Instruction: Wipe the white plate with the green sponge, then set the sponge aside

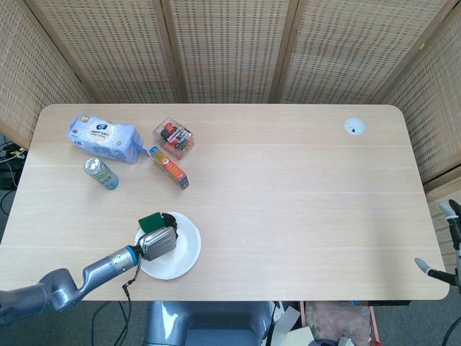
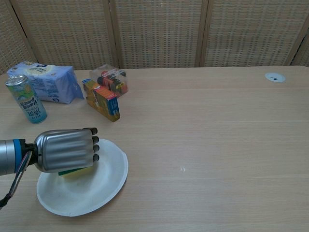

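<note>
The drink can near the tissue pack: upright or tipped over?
Upright: the can stands on its base, its silver top facing up in the head view.

Far left: can (image 2: pixel 27 100), wipes pack (image 2: pixel 46 82), orange box (image 2: pixel 102 99), clear box (image 2: pixel 111 79), clustered, narrow gaps. Near left: white plate (image 2: pixel 104 186). Centre and right: open table (image 2: pixel 207 140), small grommet (image 2: pixel 274 77) far right.

- A staged test space, like a lab or an office corner, not a lived-in room.
- A light wooden desk (image 1: pixel 288 216) with a cable grommet (image 1: pixel 354 127) set in its top.
- Woven rattan folding screens (image 1: pixel 223 50) close it off behind.
- Loose cables (image 1: pixel 9 155) lie beside it.
</note>
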`<state>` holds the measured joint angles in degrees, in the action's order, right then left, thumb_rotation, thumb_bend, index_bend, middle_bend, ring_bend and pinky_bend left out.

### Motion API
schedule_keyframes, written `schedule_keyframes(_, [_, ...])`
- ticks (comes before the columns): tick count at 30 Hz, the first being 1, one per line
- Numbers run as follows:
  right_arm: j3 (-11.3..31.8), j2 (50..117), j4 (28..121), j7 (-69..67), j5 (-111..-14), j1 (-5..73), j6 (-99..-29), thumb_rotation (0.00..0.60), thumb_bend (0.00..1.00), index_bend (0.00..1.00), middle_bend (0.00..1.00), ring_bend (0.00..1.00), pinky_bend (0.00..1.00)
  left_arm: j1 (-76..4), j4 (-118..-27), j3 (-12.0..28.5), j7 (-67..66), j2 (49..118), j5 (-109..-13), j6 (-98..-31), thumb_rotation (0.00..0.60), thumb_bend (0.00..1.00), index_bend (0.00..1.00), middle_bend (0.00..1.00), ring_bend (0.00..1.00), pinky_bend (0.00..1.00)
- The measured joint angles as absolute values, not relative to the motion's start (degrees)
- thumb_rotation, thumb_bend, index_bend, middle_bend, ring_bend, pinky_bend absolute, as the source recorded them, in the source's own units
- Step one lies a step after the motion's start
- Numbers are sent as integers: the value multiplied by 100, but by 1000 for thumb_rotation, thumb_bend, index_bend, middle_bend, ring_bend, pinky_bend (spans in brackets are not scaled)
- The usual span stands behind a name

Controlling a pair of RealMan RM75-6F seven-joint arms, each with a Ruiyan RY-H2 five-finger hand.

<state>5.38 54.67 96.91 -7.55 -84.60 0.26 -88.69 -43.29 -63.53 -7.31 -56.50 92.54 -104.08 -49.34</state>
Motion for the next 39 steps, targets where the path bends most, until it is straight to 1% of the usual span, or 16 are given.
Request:
schedule_keyframes(5, [538,5466,9699,-747,-8456,31,-8859,600,0,0,0,0,0,-4310,-6216,-746,-5647,9282,-10414,-4961,600,388,730,647,460,428])
schedule_keyframes(16, [522,5458,9711,-760,-8490,13,-8891,600,0,0,0,0,0,-4291,-6358,-637,-5264,9095,-10436,-5393,600,389,730,647,460,428])
schedule_keyframes(21, [520,5463,9703,-755,-8484,23,-8865,600,0,0,0,0,0,-4297,-6215,-710,-5218,9228,-10445,-5248,600,389,730,647,460,428])
schedule_keyframes(29, [522,5475,9700,-730,-8469,48,-8821,600,0,0,0,0,0,-4226,-5697,-823,-5053,9579,-10374,-5088,600,389,730,647,460,428])
schedule_keyframes(35, [531,5474,9693,-740,-8448,59,-8800,600,0,0,0,0,0,-4217,-5625,-823,-4891,9622,-10383,-5191,600,388,730,647,460,428])
schedule_keyframes(39, [524,5472,9699,-741,-8465,46,-8826,600,0,0,0,0,0,-4204,-5729,-732,-4592,9587,-10350,-5444,600,389,730,647,460,428])
